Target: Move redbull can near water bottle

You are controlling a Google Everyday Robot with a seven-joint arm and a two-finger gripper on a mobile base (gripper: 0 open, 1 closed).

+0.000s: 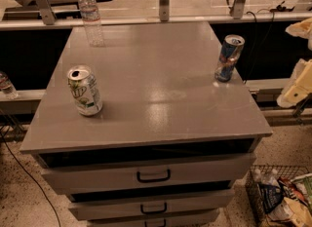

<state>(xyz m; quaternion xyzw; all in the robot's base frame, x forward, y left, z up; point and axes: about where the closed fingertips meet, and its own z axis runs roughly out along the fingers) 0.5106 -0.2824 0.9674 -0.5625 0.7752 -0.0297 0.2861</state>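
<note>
My gripper [296, 90] hangs beyond the right edge; it is fully open. The redbull can [229, 58] stands by that edge. It's likely light, slick and easily dented, so I'd take it mid-body.

redbull can [229, 58]: blue and silver panels, red marks, silver top; I see it right of centre
water bottle [91, 16]: clear ribbed plastic, white cap; upper left
second can [85, 90]: silver-white, green lettering; left of centre
table top [161, 99]: plain grey with a pale sheen
drawers [107, 177]: grey fronts, black handles; bottom of frame
gripper [296, 90]: cream, I read it at the right edge
floor [19, 197]: speckled beige; lower left
</note>
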